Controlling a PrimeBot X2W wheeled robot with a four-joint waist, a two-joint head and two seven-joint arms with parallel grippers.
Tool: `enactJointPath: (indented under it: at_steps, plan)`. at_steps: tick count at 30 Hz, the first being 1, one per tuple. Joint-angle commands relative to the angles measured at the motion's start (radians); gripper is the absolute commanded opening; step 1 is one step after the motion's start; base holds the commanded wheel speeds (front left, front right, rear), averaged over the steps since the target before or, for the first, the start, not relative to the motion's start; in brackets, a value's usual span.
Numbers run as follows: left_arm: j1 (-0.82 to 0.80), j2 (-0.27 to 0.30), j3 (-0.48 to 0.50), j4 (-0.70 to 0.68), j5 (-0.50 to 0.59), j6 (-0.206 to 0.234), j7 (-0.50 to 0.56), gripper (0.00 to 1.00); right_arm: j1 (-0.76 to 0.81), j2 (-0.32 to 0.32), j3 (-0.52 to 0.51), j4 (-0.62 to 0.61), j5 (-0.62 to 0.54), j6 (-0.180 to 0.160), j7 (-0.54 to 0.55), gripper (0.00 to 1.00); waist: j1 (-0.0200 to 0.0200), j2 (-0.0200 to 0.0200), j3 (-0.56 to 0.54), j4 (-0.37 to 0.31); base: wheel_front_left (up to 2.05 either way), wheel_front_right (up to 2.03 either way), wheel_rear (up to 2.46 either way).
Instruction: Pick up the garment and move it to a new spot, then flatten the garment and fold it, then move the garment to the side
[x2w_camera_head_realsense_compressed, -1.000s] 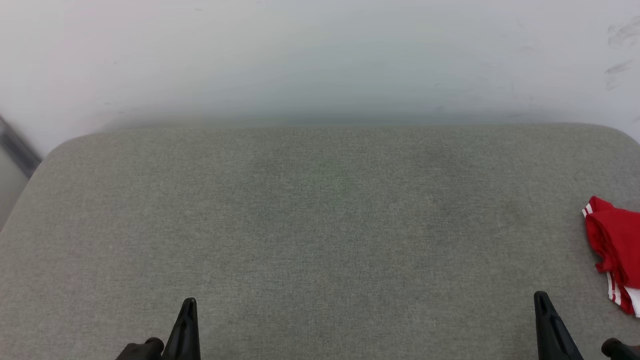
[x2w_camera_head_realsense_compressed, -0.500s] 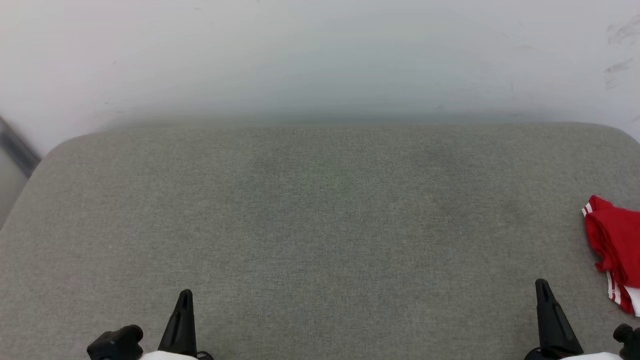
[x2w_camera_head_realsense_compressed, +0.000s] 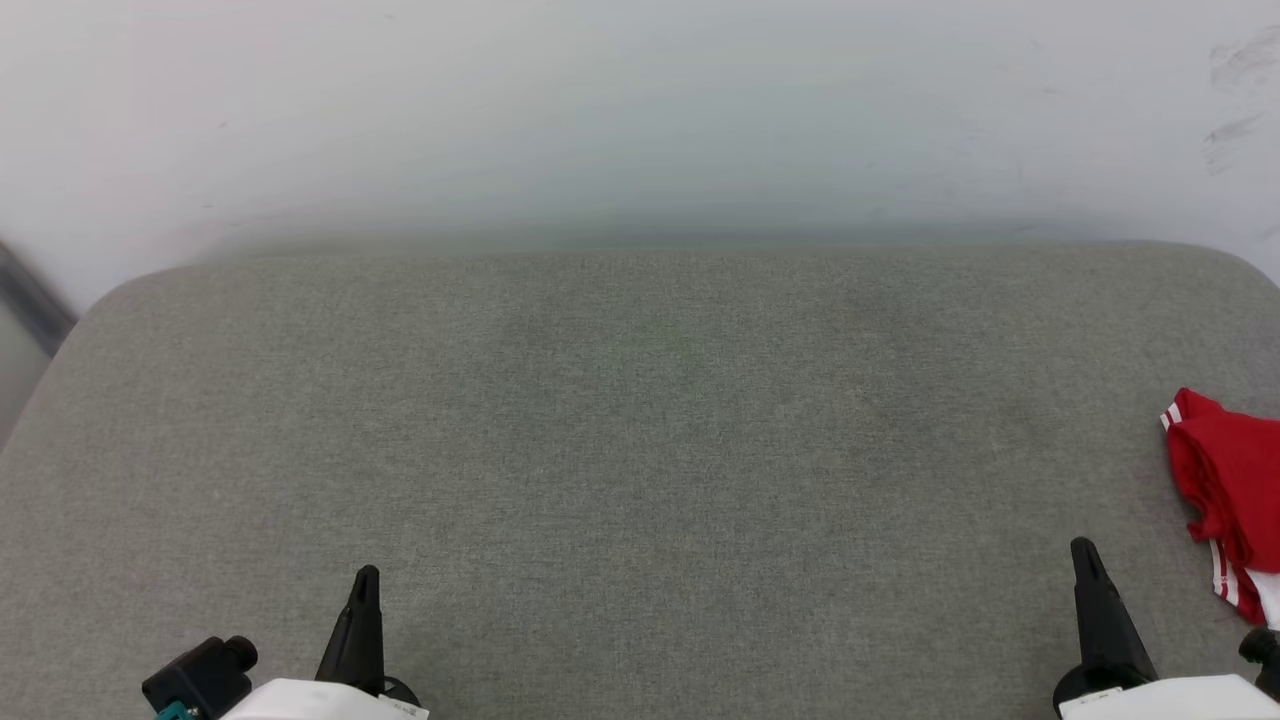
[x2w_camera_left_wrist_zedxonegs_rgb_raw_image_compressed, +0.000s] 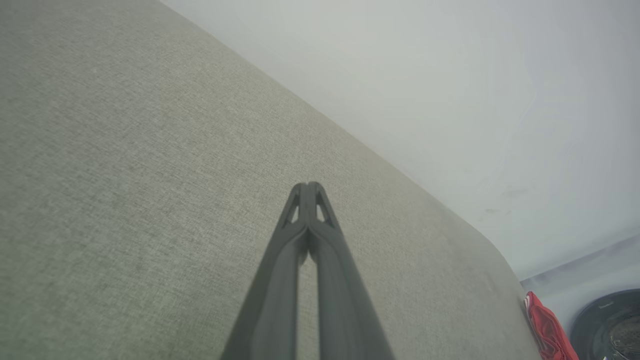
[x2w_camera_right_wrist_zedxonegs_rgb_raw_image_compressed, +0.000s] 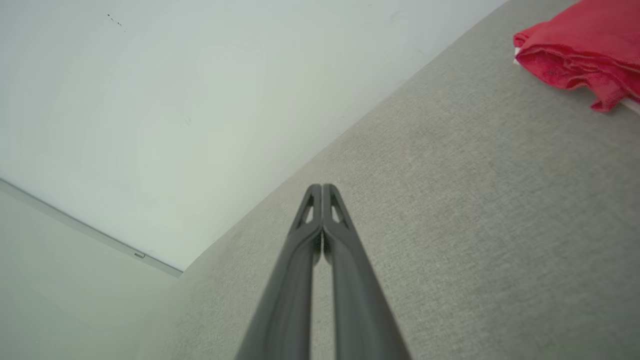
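The red jersey-style T-shirt with white sleeves and red-and-white striped trim (x2w_camera_head_realsense_compressed: 1222, 478) lies bunched at about 3 o'clock in the head view, at the right end of the grey woven-fabric surface (x2w_camera_head_realsense_compressed: 640, 450). The picture's edge cuts part of it off. Its layers are loose and rumpled, with a striped band showing near its lower end. No lettering shows.

The left fingers (x2w_camera_head_realsense_compressed: 364, 622) rise at about 7 o'clock and the right fingers (x2w_camera_head_realsense_compressed: 1096, 612) at about 5 o'clock. Both pairs are clenched tip to tip on nothing, as each wrist view shows. The right fingers stand near the shirt but clear of it, and the left fingers are well apart from it.

This layout fits 2 stages: a heap waiting to be lifted to a new spot, or a rough bundle already put to the side. The pictures do not settle which.

Judging the risks:
- The shirt sits close to the end of the surface, so a nudge toward 3 o'clock could tip it off.
- Clenched fingers meeting cloth would shove it instead of taking it.
- If it is a bundle, any brush from the right arm could spill the loose layers open.
- A pinch on 1 layer alone would drag the shirt out unevenly.
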Motion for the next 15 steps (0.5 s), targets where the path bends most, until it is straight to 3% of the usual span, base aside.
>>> enactJointPath:
  at_steps: [1, 15]
  plan:
    - [-0.029, 0.005, 0.005, -0.004, -0.047, -0.009, 0.008, 0.00, -0.031, -0.010, -0.001, -0.003, 0.043, 0.000, 0.008, 0.00, 0.0000, 0.0000, 0.000, -0.001, 0.00, 0.00, 0.00]
    - [-0.070, 0.009, 0.022, 0.026, -0.255, -0.029, 0.052, 0.00, -0.076, -0.013, -0.005, 0.030, 0.233, 0.000, 0.054, 0.00, 0.0000, 0.0000, 0.003, -0.005, 0.00, 0.00, 0.00]
